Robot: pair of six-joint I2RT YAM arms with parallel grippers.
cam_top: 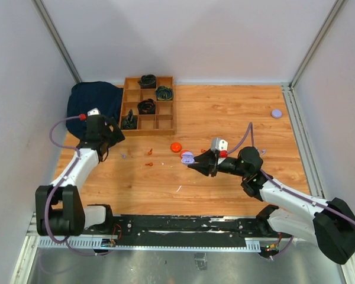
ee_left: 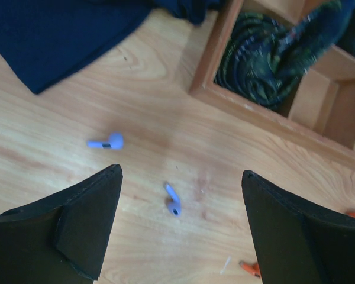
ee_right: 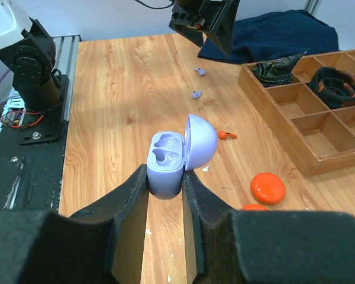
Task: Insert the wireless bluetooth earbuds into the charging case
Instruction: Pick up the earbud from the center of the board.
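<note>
Below, lilac earbud (ee_left: 173,200) between spread left jaws, untouched.

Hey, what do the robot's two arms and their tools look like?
The left arm and right arm have white links between chunky black joints. A lilac cable loops along each, ending at a red plug beside a small pale camera box at the wrist. The left tool and right tool each end in two broad, matte black wedge fingers.
</note>
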